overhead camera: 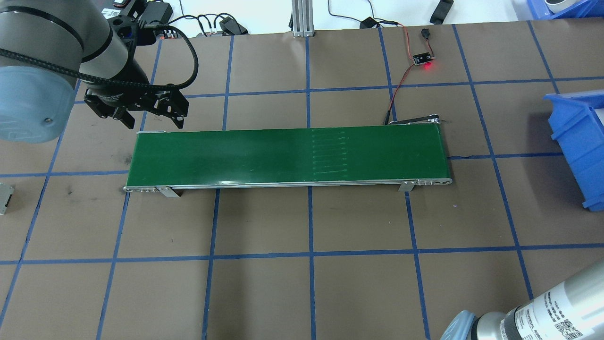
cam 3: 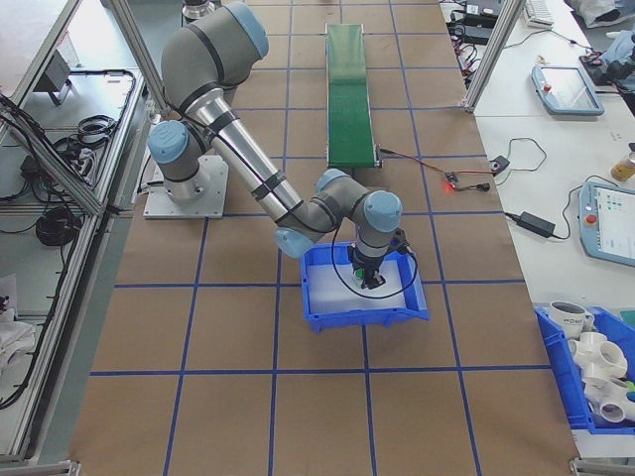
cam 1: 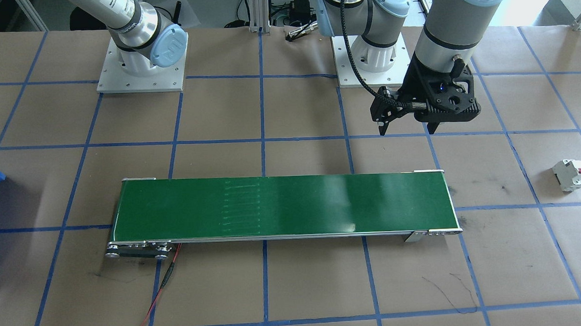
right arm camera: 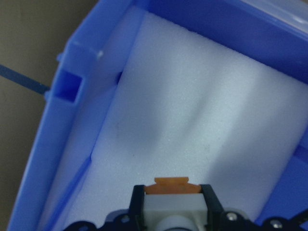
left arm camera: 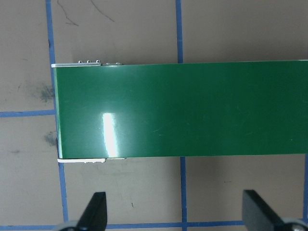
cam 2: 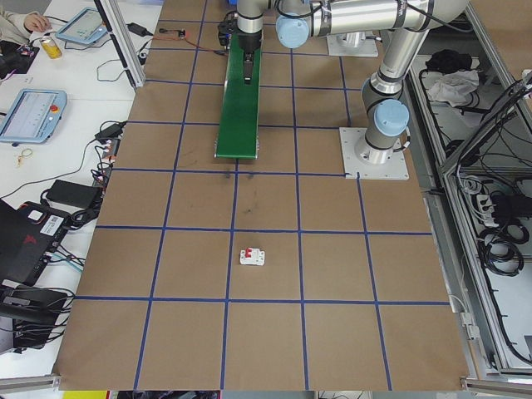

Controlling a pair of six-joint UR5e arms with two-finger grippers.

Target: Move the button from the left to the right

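over the blue bin, right end of table: right gripper (right arm camera: pixel 172 211) reaches down into the blue bin (cam 3: pixel 417 302), its black fingers (right arm camera: pixel 138 204) clamped on either side of the button (right arm camera: pixel 172 202)
button: held between the right fingers, white/grey body with orange base (right arm camera: pixel 172 185) pointing toward the foam; the green cap shows as a small spot beneath the gripper in the exterior right view (cam 3: pixel 358 292)
bin lining: white foam (right arm camera: pixel 192 120) covers the floor; whether the button touches it cannot be told
left gripper: (left arm camera: pixel 175 211) hangs above the table beside the left end of the conveyor, on the robot's side (jaws spread wide, nothing between them); two black fingertips (left arm camera: pixel 96 207) show at the bottom of the wrist view, and the same gripper appears in the front-facing view (cam 1: pixel 406 123)
conveyor: green belt (overhead camera: pixel 288 153) lies lengthwise across the middle of the table, nothing on it, red and black wires (cam 1: pixel 154 296) leading off its right end
circuit breaker: white body with red lever (cam 1: pixel 571 174), on the brown table (overhead camera: pixel 302 283) well apart from the conveyor, past its left end
table surface: brown paper marked into squares by blue tape (overhead camera: pixel 309 222)
small board: lit red (overhead camera: pixel 423 59), at the far edge near the conveyor's right end
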